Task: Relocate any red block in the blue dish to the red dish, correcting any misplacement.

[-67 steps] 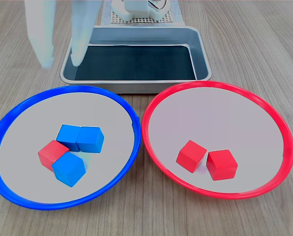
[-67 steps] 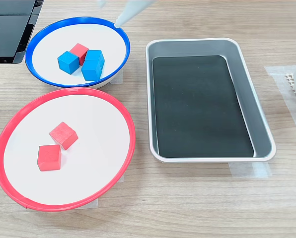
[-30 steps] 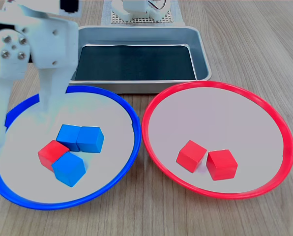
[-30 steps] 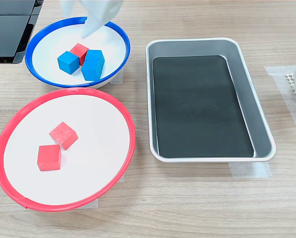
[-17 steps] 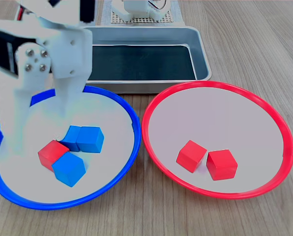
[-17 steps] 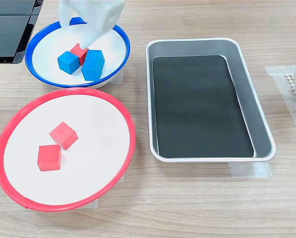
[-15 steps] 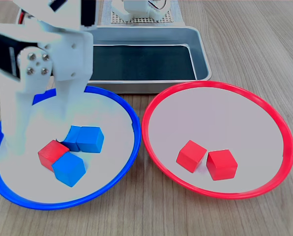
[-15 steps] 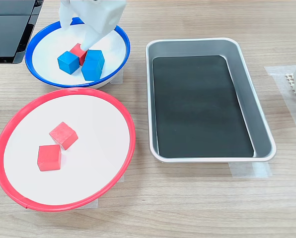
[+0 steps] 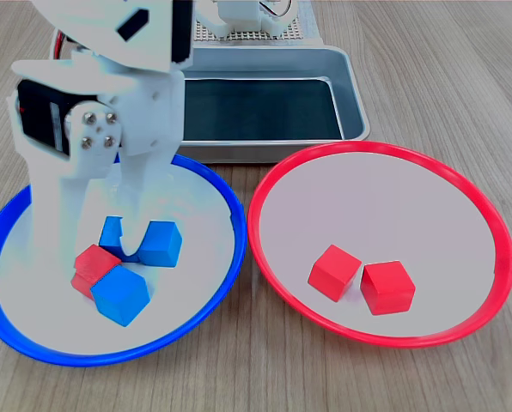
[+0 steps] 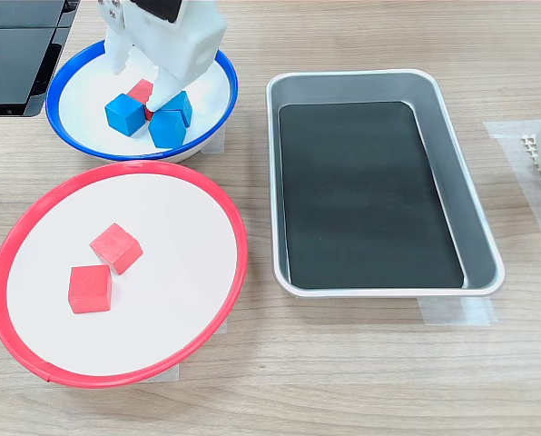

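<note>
The white end effector [image 9: 91, 249] stands low in the blue dish [image 9: 206, 178], at the left of the first exterior view and the upper left of the second exterior view [image 10: 136, 84]. Its fingers [image 9: 52, 225] are spread apart and straddle the red block [image 9: 93, 263]: one finger comes down on the block's left in the first exterior view, the other [image 9: 134, 225] descends between the block and the blue cubes behind it. The jaws are open; whether either finger touches the block cannot be told.

The red block is a cube, so it has no long axis. It sits flat in the left middle of the blue dish, turned so one corner points toward the bottom left of the first exterior view. In the second exterior view it shows as a small red patch [image 10: 142, 91] between the fingers. A blue cube [image 9: 120, 294] lies against its lower right side, and two more blue cubes [image 9: 161, 243] sit just behind it, partly hidden by the finger.

The red dish [image 9: 277, 176] fills the right of the first exterior view and the lower left of the second exterior view [image 10: 231, 213], just beside the blue dish. It holds two red cubes [image 9: 335, 271], close together. A rectangular steel tray [image 9: 352, 77] with a dark inside rests on the wooden worktop [image 9: 445, 77] behind both dishes.
</note>
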Motion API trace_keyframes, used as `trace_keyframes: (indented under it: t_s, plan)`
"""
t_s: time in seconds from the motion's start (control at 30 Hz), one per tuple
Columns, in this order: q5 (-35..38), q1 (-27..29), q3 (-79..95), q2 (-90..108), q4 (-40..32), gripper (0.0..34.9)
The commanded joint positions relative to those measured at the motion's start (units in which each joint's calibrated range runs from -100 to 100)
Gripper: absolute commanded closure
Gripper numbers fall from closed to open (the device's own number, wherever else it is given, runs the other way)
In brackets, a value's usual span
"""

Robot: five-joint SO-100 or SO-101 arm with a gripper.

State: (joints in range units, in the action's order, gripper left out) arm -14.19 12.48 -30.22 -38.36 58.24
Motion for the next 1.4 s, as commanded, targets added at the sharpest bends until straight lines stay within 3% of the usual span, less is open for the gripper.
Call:
trace_keyframes:
  t_s: [0.0, 1.37]
  plan:
    - [0.0, -0.1, -1.5, 0.3, -0.3, 18.7]
    - [1.4, 1.9, -3.5, -4.1, -3.1, 18.9]
